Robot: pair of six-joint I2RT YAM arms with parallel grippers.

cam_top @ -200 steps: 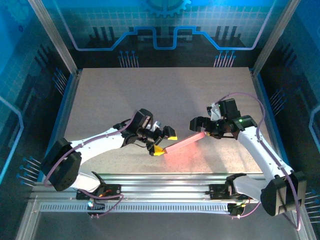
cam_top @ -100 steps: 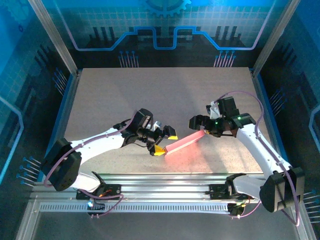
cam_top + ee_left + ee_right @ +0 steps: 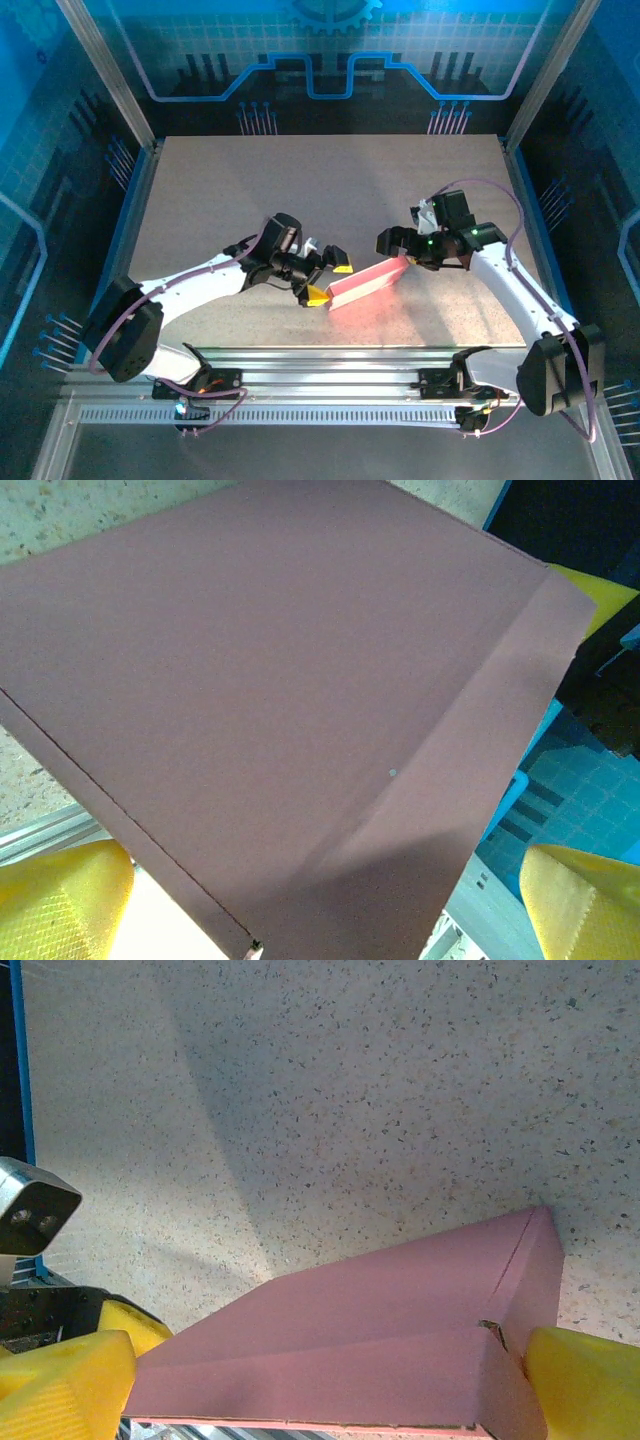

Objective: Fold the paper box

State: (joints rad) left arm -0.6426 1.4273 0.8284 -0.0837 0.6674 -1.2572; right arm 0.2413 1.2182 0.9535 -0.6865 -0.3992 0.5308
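The thin pink cardboard paper box [image 3: 368,282] is lifted off the speckled grey worktop [image 3: 300,180]. It sits near the worktop's front edge, a little right of centre, spanning the gap between the two arms. It slants, with its left end nearer and its right end farther.

The right claw [image 3: 403,256] is at the box's right end. In the right wrist view only its right-hand yellow pad meets the end of the cardboard, and its jaws are wide open, not clamped on the box.

The left claw [image 3: 330,281] is at the left end with its jaws apart. From above, the near yellow pad touches the box's end and the far pad stands just beside it. The left wrist view shows the sheet lying across the space between the fingers [image 3: 60,905]. I cannot tell whether they press on it.

The fold looks partly done. Creases are set, and panels meet at angles along them. One side strip is bent up from the broad face in the left wrist view, and a tucked corner shows by the right pad. The piece still reads as a shallow wedge, not a squared-up box, so I judge that raising the walls and locking the flaps remain.

Only the pink outer side shows. The inside is hidden, and nothing can be seen in it.
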